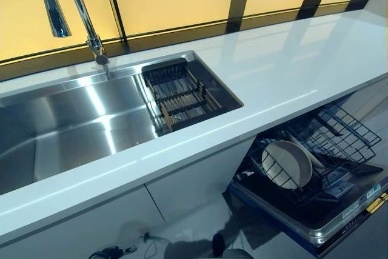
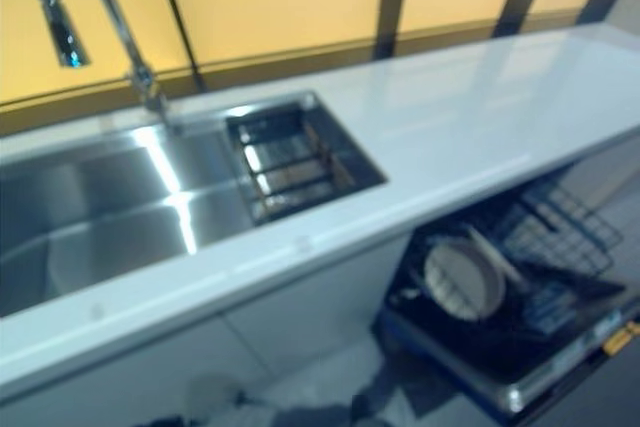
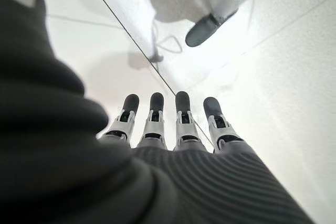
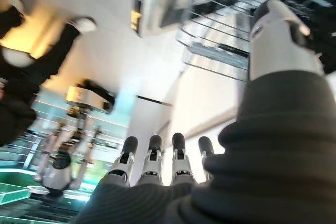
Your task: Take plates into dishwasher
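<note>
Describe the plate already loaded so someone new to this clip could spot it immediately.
Follow the long white countertop to the open dishwasher under its right end. In its pulled-out dark wire rack, the round cream plate stands on edge near the rack's left side, the one pale round disc among the dark wires.

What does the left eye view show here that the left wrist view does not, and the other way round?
Only the left eye view shows the sink with its wire rack, the faucet, the white counter and the open dishwasher, where a plate stands on edge in the rack. Only the left wrist view shows the left hand close up, fingers straight and holding nothing, above a pale floor. Both share pale floor and part of the left hand; neither shows the right hand.
</note>
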Tool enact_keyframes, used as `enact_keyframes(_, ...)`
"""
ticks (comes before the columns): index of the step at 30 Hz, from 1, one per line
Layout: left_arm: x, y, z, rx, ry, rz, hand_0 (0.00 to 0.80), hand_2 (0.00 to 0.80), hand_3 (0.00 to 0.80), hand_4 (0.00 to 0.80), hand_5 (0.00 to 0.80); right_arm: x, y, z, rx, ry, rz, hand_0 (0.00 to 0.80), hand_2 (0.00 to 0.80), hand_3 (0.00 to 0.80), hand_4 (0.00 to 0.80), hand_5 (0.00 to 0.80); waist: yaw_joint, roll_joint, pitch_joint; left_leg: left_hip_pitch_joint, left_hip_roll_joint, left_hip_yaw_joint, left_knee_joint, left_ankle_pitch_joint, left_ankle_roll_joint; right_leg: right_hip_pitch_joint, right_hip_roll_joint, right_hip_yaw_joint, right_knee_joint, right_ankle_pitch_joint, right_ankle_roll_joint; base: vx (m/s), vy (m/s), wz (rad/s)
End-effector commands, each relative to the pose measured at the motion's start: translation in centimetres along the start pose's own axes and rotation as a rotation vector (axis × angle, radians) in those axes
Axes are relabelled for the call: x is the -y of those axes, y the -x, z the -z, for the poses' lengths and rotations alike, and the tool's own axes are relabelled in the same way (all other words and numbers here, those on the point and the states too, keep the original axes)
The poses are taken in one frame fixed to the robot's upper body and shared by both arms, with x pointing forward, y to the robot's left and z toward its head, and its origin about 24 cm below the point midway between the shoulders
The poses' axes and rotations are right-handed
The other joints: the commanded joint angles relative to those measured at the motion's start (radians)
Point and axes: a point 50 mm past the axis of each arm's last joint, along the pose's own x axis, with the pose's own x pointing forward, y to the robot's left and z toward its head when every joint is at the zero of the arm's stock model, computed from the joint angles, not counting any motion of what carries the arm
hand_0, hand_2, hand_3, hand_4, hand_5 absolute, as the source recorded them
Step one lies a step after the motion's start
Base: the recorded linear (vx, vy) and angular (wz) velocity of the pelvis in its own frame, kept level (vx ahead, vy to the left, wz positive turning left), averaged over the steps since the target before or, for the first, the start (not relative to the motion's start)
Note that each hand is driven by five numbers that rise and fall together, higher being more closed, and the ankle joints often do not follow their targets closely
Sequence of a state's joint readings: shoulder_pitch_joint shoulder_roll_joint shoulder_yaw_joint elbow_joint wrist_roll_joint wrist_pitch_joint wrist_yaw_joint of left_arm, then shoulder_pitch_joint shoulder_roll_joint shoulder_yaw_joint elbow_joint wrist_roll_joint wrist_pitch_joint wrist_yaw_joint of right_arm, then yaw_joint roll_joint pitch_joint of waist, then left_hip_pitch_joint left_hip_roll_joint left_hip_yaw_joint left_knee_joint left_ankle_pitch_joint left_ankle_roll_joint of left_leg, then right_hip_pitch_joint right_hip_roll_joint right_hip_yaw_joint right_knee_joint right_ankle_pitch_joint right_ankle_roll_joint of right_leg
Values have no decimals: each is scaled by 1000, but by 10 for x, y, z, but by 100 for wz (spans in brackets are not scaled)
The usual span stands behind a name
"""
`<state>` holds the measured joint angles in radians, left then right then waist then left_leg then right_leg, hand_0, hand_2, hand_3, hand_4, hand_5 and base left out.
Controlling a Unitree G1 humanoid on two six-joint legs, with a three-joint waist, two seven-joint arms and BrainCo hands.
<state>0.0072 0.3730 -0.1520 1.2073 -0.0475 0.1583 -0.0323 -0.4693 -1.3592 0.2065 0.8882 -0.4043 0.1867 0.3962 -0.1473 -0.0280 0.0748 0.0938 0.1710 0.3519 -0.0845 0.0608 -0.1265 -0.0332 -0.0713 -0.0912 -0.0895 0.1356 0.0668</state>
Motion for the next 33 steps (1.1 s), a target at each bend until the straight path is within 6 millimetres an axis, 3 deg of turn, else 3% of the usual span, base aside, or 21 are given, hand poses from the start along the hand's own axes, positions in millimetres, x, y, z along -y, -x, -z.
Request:
enact_keyframes(1, -39, 4, 20, -84, -35, -149, 0, 0, 0, 0, 0, 14, 3, 22, -92, -119, 76, 0, 0, 0, 0, 0, 40, -65, 33, 29, 29, -88, -3, 26, 0, 75, 43, -9, 25, -76, 18, -21, -150, -1)
enact_keyframes(2, -41, 4, 21, -82, -34, -156, 0, 0, 0, 0, 0, 10, 3, 33, -139, -159, 68, 0, 0, 0, 0, 0, 48, -64, 37, -11, 43, -91, -3, 62, -24, 87, 46, -14, 13, -74, 22, -87, -146, 8)
enact_keyframes(3, -42, 4, 17, -70, -41, -152, 0, 0, 0, 0, 0, 6, 4, 44, -182, -200, 69, 0, 0, 0, 0, 0, 52, -66, 43, -26, 40, -88, -3, 74, -29, 87, 44, -19, 12, -73, 24, -156, -112, 23)
enact_keyframes(5, -41, 3, 6, -28, -45, -148, 0, 0, 0, 0, 0, -1, 4, 60, -241, -234, 67, 0, 0, 0, 0, 0, 50, -70, 55, -20, 26, -71, 39, 50, -21, 72, 35, -26, 23, -71, 15, -229, -56, 27)
enact_keyframes(7, -39, 2, -19, 34, -49, -134, 0, 0, 0, 0, 0, -14, 6, 79, -283, -363, 36, 0, 0, 0, 0, 0, 3, -74, 53, 32, 23, -18, 202, 5, -22, 30, 26, -69, 31, -51, -18, -313, -54, 19)
enact_keyframes(9, -37, 3, -31, 69, -46, -132, 0, 0, 0, 0, 0, -27, 9, 95, -324, -432, 3, 0, 0, 0, 0, 0, -37, -76, 34, 72, 15, -19, 301, 9, -26, -20, 29, -76, 40, -37, -46, -243, -41, 56)
enact_keyframes(12, -35, 4, -56, 112, -8, -128, 0, 0, 0, 0, 0, -64, 13, 121, -405, -434, -45, 0, 0, 0, 0, 0, -88, -51, 27, 134, 0, -66, 411, -9, -30, -99, 54, -84, 77, -36, -73, -326, -3, 49)
enact_keyframes(13, -38, 6, -65, 127, 6, -136, 0, 0, 0, 0, 0, -83, 12, 123, -417, -460, -81, 0, 0, 0, 0, 0, -97, -42, 38, 152, -36, -110, 393, -42, -15, -161, 62, -81, 106, -25, -68, -520, 52, 40)
enact_keyframes(15, -50, 9, -77, 149, 13, -157, 0, 0, 0, 0, 0, -105, 9, 118, -437, -494, -127, 0, 0, 0, 0, 0, -96, -36, 77, 163, -70, -133, 299, -168, 32, -272, 55, -90, 179, 1, -35, -640, 65, 47)
enact_keyframes(17, -60, 12, -82, 147, 8, -172, 0, 0, 0, 0, 0, -116, 6, 113, -438, -521, -134, 0, 0, 0, 0, 0, -97, -34, 105, 210, -58, -70, 215, -281, 55, -331, 23, -140, 200, 37, 13, -585, 78, 33)
enact_keyframes(18, -63, 12, -81, 129, 9, -183, 0, 0, 0, 0, 0, -121, 4, 107, -430, -526, -147, 0, 0, 0, 0, 0, -92, -43, 114, 221, -76, -59, 174, -294, 65, -351, 2, -182, 199, 70, 20, -559, 66, 34)
enact_keyframes(19, -65, 12, -76, 112, 15, -192, 0, 0, 0, 0, 0, -123, 3, 103, -423, -515, -164, 0, 0, 0, 0, 0, -87, -43, 115, 221, -91, -69, 150, -299, 73, -361, -3, -196, 195, 83, 28, -515, 54, 41)
enact_keyframes(22, -75, 12, -58, 53, 55, -203, 0, 0, 0, 0, 0, -126, 2, 100, -437, -498, -182, 0, 0, 0, 0, 0, -82, -43, 100, 230, -121, -96, 117, -312, 91, -366, -4, -186, 152, 118, 44, -327, 91, 38)
enact_keyframes(26, -77, 11, -48, 36, 139, -221, 0, 0, 0, 0, 0, -127, 5, 108, -489, -525, -171, 0, 0, 0, 0, 0, -61, -45, 74, 238, -150, -121, 142, -338, 106, -332, -1, -204, 110, 121, 37, -297, 46, 11)
enact_keyframes(30, -78, 13, -62, 123, 154, -232, 0, 0, 0, 0, 0, -134, 4, 102, -494, -544, -209, 0, 0, 0, 0, 0, -49, -47, 63, 235, -176, -98, 192, -362, 114, -318, -20, -247, 64, 145, 52, -305, 41, -4)
enact_keyframes(32, -86, 16, -74, 157, 137, -260, 0, 0, 0, 0, 0, -146, 6, 103, -504, -587, -247, 0, 0, 0, 0, 0, -51, -55, 81, 214, -182, -76, 234, -360, 118, -311, -35, -249, 34, 170, 71, -133, -57, 0)
enact_keyframes(33, -93, 20, -84, 164, 118, -280, 0, 0, 0, 0, 0, -165, 7, 100, -520, -601, -286, 0, 0, 0, 0, 0, -54, -68, 110, 193, -176, -61, 255, -356, 123, -312, -62, -226, 27, 192, 95, -103, -99, 6)
